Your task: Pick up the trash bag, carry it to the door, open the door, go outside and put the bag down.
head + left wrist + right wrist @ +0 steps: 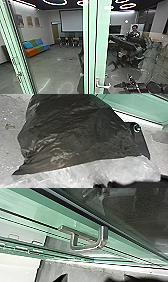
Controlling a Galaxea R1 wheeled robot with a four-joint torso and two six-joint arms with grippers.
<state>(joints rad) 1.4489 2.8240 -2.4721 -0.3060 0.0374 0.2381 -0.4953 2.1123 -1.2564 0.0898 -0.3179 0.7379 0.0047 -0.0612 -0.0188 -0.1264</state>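
The black trash bag [75, 131] is on the robot's left, probably freeing the right arm for the lever handle [103, 236]; either pincer's opening and hold cannot be told.

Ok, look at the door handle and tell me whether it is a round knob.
No, the door handle in the right wrist view is a bent metal bar.

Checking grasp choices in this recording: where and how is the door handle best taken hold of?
Probably by the middle of the handle's lever, coming from the front: it runs sideways, standing off the green frame with a gap behind for the tool.
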